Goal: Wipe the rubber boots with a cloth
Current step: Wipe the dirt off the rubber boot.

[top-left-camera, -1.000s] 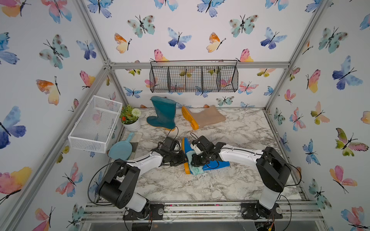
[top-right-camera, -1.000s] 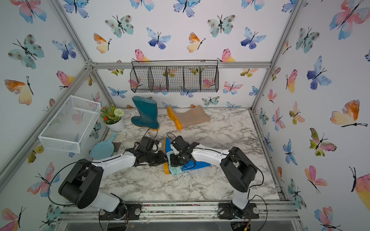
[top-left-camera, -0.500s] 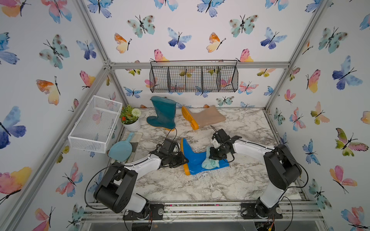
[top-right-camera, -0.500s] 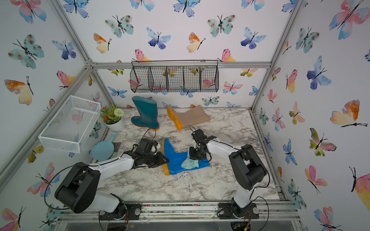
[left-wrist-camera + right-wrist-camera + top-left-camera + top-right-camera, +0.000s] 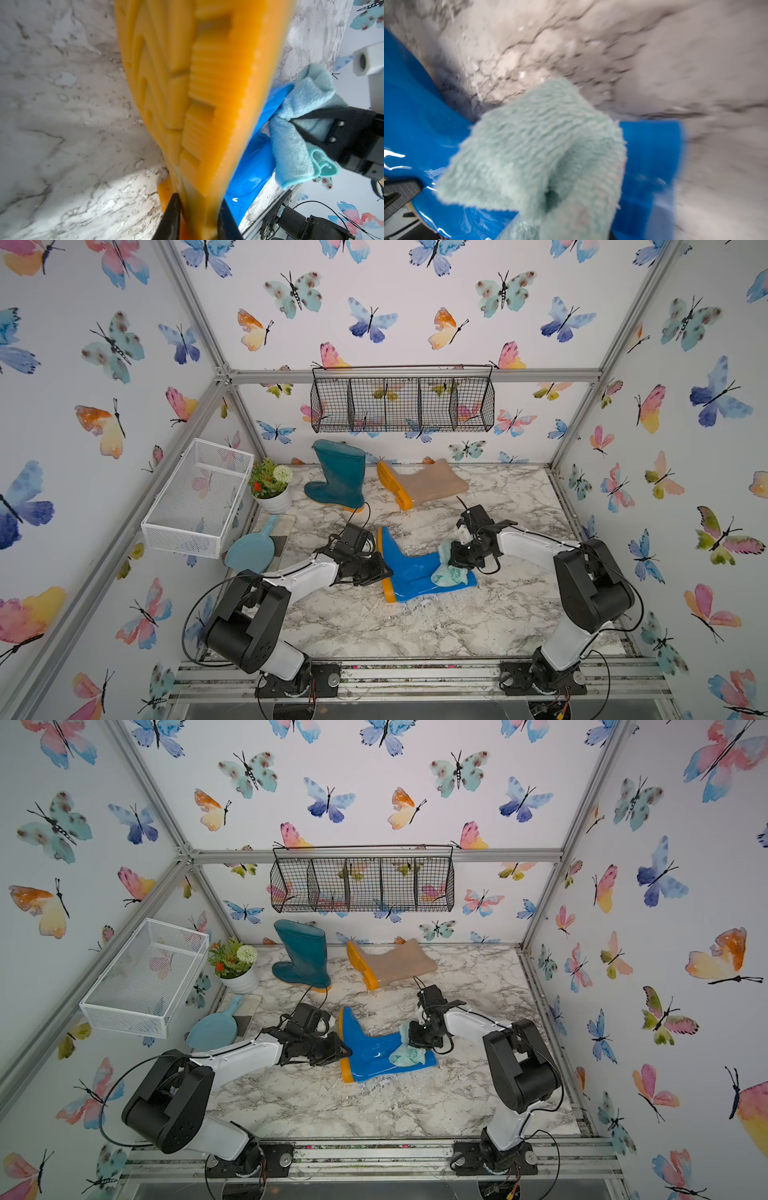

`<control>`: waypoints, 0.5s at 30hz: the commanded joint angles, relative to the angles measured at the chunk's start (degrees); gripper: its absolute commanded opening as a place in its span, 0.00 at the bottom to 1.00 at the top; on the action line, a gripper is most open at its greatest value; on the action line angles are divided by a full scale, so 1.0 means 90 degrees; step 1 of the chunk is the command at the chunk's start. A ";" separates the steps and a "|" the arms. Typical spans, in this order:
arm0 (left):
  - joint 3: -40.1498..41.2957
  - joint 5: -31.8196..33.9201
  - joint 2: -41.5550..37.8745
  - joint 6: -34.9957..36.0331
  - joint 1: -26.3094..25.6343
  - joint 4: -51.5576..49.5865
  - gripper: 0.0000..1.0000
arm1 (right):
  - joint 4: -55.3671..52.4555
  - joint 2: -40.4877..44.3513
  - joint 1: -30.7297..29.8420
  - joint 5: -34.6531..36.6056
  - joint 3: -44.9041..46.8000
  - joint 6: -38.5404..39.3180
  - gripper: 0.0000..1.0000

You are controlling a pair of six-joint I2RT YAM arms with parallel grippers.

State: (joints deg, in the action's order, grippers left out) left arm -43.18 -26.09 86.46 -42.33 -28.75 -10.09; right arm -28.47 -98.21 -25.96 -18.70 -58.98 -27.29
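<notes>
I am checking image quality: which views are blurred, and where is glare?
Right wrist view: cloth and marble table are motion-blurred. Left wrist view: the orange sole, very close, looks soft. Both top views: sharp, small glare on the blue boot.

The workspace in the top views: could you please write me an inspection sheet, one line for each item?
Surface: marble tabletop, no spills seen.
Job's things: blue boot lies on its side mid-table, with the cloth on its shaft; teal boot is upright at the back; beige boot lies on its side beside it.
Clutter: scoop, potted plant, white wire basket on the left wall.
Grippers: left gripper shut on the blue boot at its sole; right gripper shut on the cloth.
Cables: black cable loops beside the left arm's base.
Surroundings: butterfly-papered walls; black wire basket hangs at the back.
</notes>
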 commanded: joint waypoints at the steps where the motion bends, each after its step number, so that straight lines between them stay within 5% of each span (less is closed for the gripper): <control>1: -0.0145 0.0177 0.0214 0.0098 0.0098 -0.0071 0.14 | -0.0257 0.0250 -0.0490 -0.0216 -0.0149 0.0018 0.03; 4: -0.0212 0.0248 0.0180 0.0163 0.0095 -0.0283 0.32 | 0.0156 0.0207 -0.1516 -0.0192 -0.0382 -0.0454 0.03; 8: -0.0149 0.0281 0.0113 0.0194 0.0104 -0.0378 0.33 | 0.0684 -0.0250 -0.2460 -0.0525 -0.0551 -0.0776 0.02; 11: -0.0115 0.0291 0.0078 0.0169 0.0108 -0.0403 0.41 | 0.0442 -0.0395 -0.2438 -0.0169 -0.0381 -0.0621 0.02; 15: -0.0075 0.0358 -0.0127 0.0243 0.0107 -0.0492 0.46 | 0.0060 -0.0232 -0.1605 0.0075 0.0325 -0.0104 0.03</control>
State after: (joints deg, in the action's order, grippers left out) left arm -44.45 -25.23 87.07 -41.28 -28.45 -11.64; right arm -23.05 -100.60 -46.19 -21.78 -60.36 -30.85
